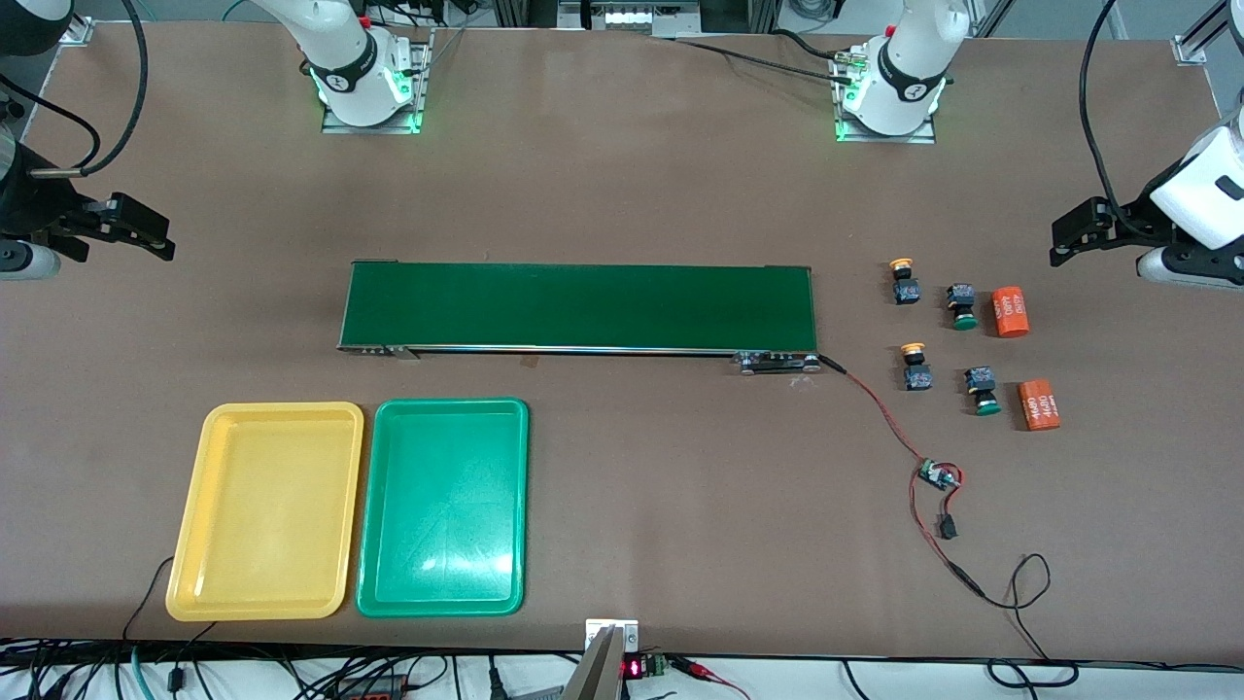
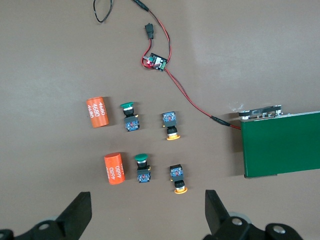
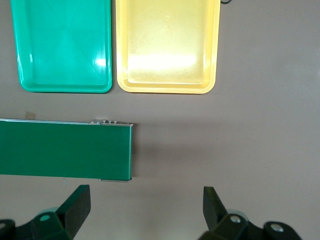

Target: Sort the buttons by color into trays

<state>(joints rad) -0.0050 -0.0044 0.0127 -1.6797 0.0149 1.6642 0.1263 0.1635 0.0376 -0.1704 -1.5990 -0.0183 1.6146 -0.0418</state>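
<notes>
The left gripper (image 2: 147, 212) has its fingers wide apart and holds nothing, up in the air over the table by the four buttons (image 1: 943, 345) at the left arm's end. The right gripper (image 3: 146, 210) is wide too and empty, over the bare table past the belt (image 1: 579, 307). The yellow tray (image 1: 264, 510) and green tray (image 1: 443, 506) lie side by side, nearer the front camera than the belt.

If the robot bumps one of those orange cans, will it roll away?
Probably yes. Each orange can is a smooth round cylinder lying on its side on the flat table, so a nudge across its side would likely start it rolling. A push along its length would more likely just slide it. It looks stiff, not squashy.
</notes>
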